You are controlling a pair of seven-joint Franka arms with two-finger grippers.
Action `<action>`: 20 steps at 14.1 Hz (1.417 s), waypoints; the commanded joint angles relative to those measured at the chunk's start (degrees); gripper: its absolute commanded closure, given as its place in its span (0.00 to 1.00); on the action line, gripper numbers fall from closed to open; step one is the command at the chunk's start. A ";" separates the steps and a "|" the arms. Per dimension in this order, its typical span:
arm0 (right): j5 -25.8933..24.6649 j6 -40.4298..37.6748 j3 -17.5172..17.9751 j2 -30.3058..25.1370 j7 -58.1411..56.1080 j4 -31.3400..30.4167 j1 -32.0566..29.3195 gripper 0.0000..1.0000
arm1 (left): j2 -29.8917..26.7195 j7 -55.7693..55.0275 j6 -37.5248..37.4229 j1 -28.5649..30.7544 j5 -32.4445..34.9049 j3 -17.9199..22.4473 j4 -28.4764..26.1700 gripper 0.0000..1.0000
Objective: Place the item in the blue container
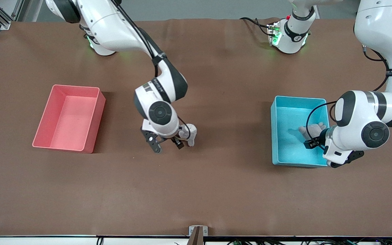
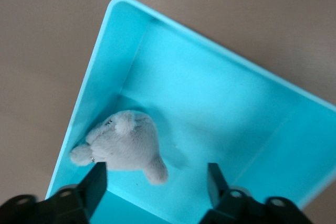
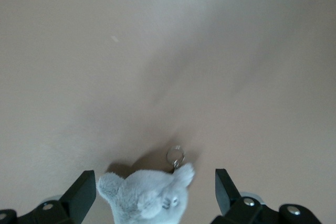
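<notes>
**A:** What's picked up by the wrist cams that's missed from the front?

**B:** In the left wrist view, a small grey plush toy [image 2: 123,145] is seen lying on the floor of the light blue rectangular open-top plastic bin [image 2: 220,103], tucked against one wall near a corner. From the front it's half covered by the left arm. The left gripper [image 2: 157,182] is held over the bin with its jaws spread wide, nothing between them.

**A:** And the right?

**B:** A second pale grey plush toy [image 3: 149,198] with a little metal ring [image 3: 176,156] is shown on the brown table cover [image 1: 216,190], between the spread fingers of the right gripper [image 3: 152,192]. The ring can't be made out from the front. The toy isn't clamped; the jaws are parted.

**A:** Any writing?

**B:** Small lettering is seen on both arms, too small to be read.

**A:** Orientation?

**B:** The blue bin's long axis is run toward the front camera. A pink plastic bin [image 1: 68,117] of the same shape is sat toward the right arm's end.
</notes>
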 commanded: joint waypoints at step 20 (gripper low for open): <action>-7.56 -7.03 0.99 -32.82 -76.65 -26.94 -37.20 0.00 | 18.07 -93.91 27.48 -38.39 0.27 -2.48 13.50 0.00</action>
